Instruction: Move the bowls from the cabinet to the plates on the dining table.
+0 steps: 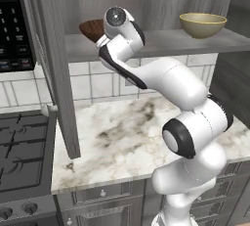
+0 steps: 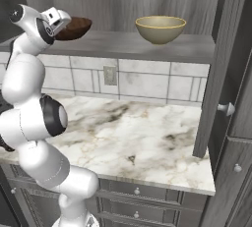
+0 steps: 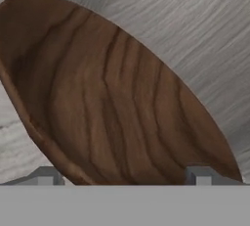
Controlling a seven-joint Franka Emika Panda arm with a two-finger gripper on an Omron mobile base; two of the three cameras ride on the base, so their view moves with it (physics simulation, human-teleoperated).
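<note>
target: wide shallow dark brown wooden bowl (image 3: 122, 98) on grey cabinet shelf (image 1: 166, 44) | directly ahead of tool (image 3: 124, 177), rim between tips | tool: spread wide, pinching nothing

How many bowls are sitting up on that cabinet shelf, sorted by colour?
Dark brown wooden bowl: 1, with the robot's open gripper right at its rim
Tan bowl: 1, standing apart further along the shelf
Total: 2 bowls
</note>
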